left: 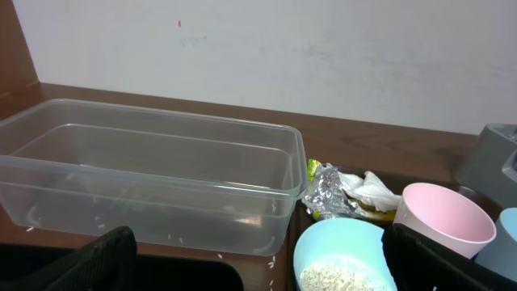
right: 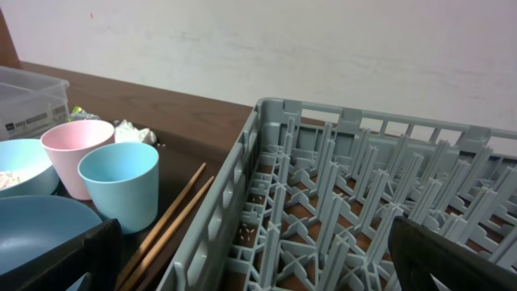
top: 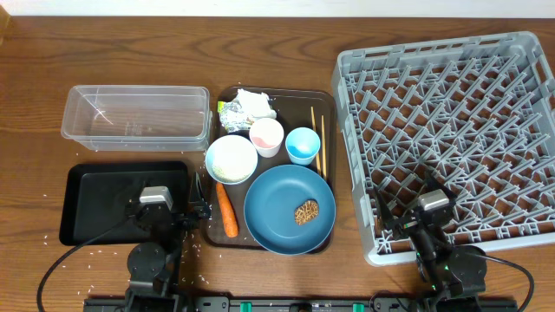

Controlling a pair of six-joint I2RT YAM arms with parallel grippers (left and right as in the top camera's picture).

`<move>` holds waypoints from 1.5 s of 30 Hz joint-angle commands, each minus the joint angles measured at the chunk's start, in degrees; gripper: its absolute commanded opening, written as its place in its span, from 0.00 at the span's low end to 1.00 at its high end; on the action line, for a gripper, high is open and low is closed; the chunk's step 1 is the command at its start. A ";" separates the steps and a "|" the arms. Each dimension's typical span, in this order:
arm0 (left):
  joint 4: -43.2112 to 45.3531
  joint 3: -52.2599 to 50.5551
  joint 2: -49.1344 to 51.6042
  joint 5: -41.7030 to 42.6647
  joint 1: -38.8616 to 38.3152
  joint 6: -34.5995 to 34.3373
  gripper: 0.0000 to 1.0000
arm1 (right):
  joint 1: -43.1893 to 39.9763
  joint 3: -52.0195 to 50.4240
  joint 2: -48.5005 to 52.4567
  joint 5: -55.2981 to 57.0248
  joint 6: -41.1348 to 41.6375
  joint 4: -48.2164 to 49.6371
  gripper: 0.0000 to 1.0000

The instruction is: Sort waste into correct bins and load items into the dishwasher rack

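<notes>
On the brown serving tray (top: 328,104) lie a crumpled tissue (top: 254,102), a silver wrapper (top: 231,114), a light-blue bowl (top: 231,159) of rice, a pink cup (top: 266,136), a light-blue cup (top: 303,146), chopsticks (top: 318,143), a carrot (top: 226,210) and a blue plate (top: 277,212) bearing a brown food lump (top: 306,211). The clear tub (top: 137,115) and black tray (top: 104,204) sit to the left, the grey rack (top: 451,143) to the right. My left gripper (top: 167,211) hangs open over the black tray's right end. My right gripper (top: 414,221) is open astride the rack's front-left wall. Neither holds anything.
Loose rice grains (top: 104,251) dot the table by the black tray, and a few lie in the rack's corner (right: 250,222). In the right wrist view the chopsticks (right: 166,222) lie close along the rack's outer wall. A white wall rises behind the table.
</notes>
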 commanded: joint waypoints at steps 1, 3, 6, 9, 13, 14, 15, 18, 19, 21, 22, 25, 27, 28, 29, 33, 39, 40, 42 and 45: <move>-1.90 -0.79 -0.42 -6.29 7.30 4.85 0.98 | -0.57 -0.15 -0.31 -0.42 0.74 -0.04 0.99; -1.90 -0.79 -0.42 -6.32 7.30 4.85 0.98 | -0.57 -0.15 -0.31 -0.42 0.74 -0.04 0.99; -1.90 -0.79 -0.42 -6.29 7.30 4.85 0.98 | -0.57 -0.15 -0.31 -0.42 0.74 -0.04 0.99; -1.90 -0.79 -0.42 -6.29 7.30 4.85 0.98 | -0.57 -0.15 -0.31 -0.42 0.74 -0.04 0.99; -1.90 -0.79 -0.42 -6.32 7.30 4.85 0.98 | -0.57 -0.15 -0.31 -0.42 0.74 -0.04 0.99; -1.90 -0.79 -0.42 -6.29 7.30 4.85 0.98 | -0.57 -0.15 -0.31 -0.42 0.74 -0.04 0.99; -1.90 -0.79 -0.42 -6.32 7.30 4.85 0.98 | -0.57 -0.15 -0.31 -0.42 0.74 -0.04 0.99; -1.90 -0.79 -0.42 -6.29 7.30 4.85 0.98 | -0.57 -0.15 -0.31 -0.42 0.74 -0.04 0.99; -1.90 -0.79 -0.42 -6.29 7.30 4.85 0.98 | -0.57 -0.15 -0.31 -0.42 0.74 -0.04 0.99; -1.90 -0.79 -0.42 -6.29 7.30 4.85 0.98 | -0.57 -0.15 -0.31 -0.42 0.74 -0.04 0.99; -1.90 -0.79 -0.42 -6.29 7.30 4.85 0.98 | -0.57 -0.15 -0.31 -0.42 0.74 -0.04 0.99; -1.90 -0.79 -0.42 -6.29 7.30 4.85 0.98 | -0.57 -0.15 -0.31 -0.42 0.74 -0.04 0.99; -1.90 -0.79 -0.42 -6.29 7.30 4.83 0.98 | -0.57 -0.15 -0.31 -0.42 0.74 -0.04 0.99; -1.90 -0.79 -0.42 -6.29 7.30 4.85 0.98 | -0.57 -0.15 -0.31 -0.42 0.74 -0.04 0.99; -1.90 -0.79 -0.42 -6.32 7.30 4.85 0.98 | -0.57 -0.15 -0.31 -0.42 0.74 -0.04 0.99; -1.88 -0.79 -0.42 -6.29 7.30 4.66 0.98 | -0.57 -0.15 -0.31 -0.42 0.74 -0.02 0.99; -1.92 -0.79 -0.42 -5.53 7.30 4.61 0.98 | -0.55 -0.15 -0.31 -0.52 0.83 -0.02 0.99; -2.05 -0.79 -0.42 -3.78 7.30 4.59 0.98 | -0.50 -0.15 -0.31 -0.70 1.40 -0.02 0.99; -1.99 -0.79 -0.42 0.55 7.30 4.61 0.98 | -0.48 -0.15 -0.31 -1.68 3.43 0.13 0.99; -0.44 -0.72 -0.42 8.83 7.30 4.57 0.98 | -0.48 -0.07 -0.31 -4.57 4.00 1.53 0.99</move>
